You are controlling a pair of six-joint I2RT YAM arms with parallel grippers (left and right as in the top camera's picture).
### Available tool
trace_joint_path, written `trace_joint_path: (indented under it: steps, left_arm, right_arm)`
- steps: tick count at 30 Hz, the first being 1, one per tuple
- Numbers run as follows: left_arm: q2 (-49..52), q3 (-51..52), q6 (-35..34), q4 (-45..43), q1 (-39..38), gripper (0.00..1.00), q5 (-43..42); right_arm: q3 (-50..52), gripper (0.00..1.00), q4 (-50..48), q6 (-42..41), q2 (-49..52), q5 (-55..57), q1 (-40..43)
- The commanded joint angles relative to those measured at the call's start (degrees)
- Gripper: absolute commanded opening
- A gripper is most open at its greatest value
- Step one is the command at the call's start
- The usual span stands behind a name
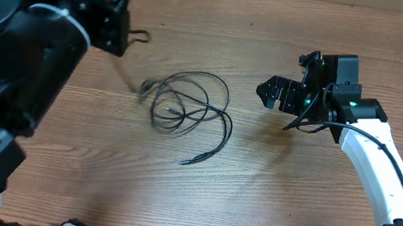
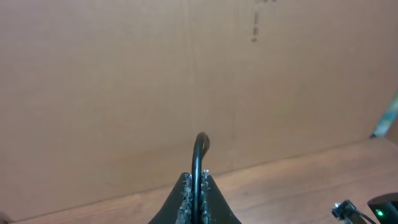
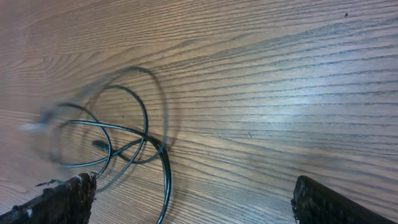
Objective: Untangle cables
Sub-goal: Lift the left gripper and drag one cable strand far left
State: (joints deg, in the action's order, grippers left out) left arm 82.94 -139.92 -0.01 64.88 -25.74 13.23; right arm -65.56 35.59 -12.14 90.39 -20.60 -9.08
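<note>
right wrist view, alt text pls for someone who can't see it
A loose tangle of thin black cables lies in overlapping loops on a wood-grain table, left of centre, partly blurred. The right gripper is open, a finger in each lower corner, gripping nothing.

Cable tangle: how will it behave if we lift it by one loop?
Probably floppy: the cables lie in loose thin loops flat on the table, so they'd sag and drag. Likely light and slide easily on the smooth wood. Slightly springy, perhaps: the short bit pinched in the left gripper arches upright on its own.
</note>
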Motion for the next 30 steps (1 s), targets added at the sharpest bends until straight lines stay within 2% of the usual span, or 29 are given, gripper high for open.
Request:
trace_joint_path:
  steps: [1,10,17,25,30]
  left_arm:
    - [0.20,-0.55,-0.35,1.25,0.24,0.04,2.36]
    - [1.27,-0.52,-0.35,3.91,0.26,0.04,4.48]
    - [4.13,-0.50,-0.37,4.35,1.53,0.04,11.04]
    - [8.66,-0.50,-0.42,6.69,10.36,0.04,10.56]
    - [11.93,-0.50,-0.44,9.29,20.09,0.04,4.79]
  right_arm:
    - [-0.09,1.00,-0.35,0.20,0.04,-0.24,0.13]
    - [-0.07,1.00,-0.26,0.20,0.04,-0.26,0.13]
    - [-0.07,1.00,-0.11,0.20,0.04,-0.24,0.13]
    - [-0.09,1.00,0.07,0.20,0.04,-0.24,0.13]
    - [-0.07,1.00,0.15,0.20,0.04,-0.22,0.13]
